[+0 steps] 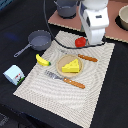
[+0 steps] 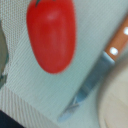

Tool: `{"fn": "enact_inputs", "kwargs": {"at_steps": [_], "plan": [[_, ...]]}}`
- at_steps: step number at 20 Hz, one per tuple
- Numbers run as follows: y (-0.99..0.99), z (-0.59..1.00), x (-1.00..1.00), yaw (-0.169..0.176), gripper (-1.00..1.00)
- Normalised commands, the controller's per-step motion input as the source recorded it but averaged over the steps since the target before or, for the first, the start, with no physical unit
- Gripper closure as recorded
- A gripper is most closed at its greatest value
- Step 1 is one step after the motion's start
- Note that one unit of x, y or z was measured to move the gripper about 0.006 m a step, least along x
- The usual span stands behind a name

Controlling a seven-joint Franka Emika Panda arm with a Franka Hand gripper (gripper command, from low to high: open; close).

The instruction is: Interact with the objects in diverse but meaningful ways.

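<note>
The arm was seen poised above the far edge of the mat (image 1: 75, 95), and the step in hand was judged to be an approach to the tomato (image 1: 80, 42), which lay on the mat just beside the arm's white body, on the exterior view's left of it. In the wrist view the tomato (image 2: 51, 36) filled much of the frame, blurred, with the knife (image 2: 95, 75) lying close by and apart from it. The pincer itself was released, not clenched. Nothing appeared to be held. The cheese (image 1: 71, 66) rested on the plate (image 1: 61, 68) at the middle of the mat, the banana (image 1: 43, 60) lay at the mat's edge, the pan (image 1: 38, 41) stood on the dark desk (image 1: 15, 20) beyond it, and the carton (image 1: 14, 74) stood well apart. For the next move, a centred descent over the tomato would likely be called for, with care that the round body not be rolled aside and the knife not be struck.
</note>
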Motion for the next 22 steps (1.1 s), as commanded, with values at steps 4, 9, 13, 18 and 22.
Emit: {"fn": "enact_inputs", "kwargs": {"at_steps": [4, 9, 13, 18, 22], "plan": [[-0.80, 0.37, 0.00, -0.028, -1.00], [-0.87, 0.05, 0.07, 0.001, -1.00], [-0.70, -0.19, 0.00, 0.017, -1.00], [-0.37, -0.31, -0.03, 0.028, -1.00], [-0.31, -0.24, 0.00, 0.022, -1.00]]}}
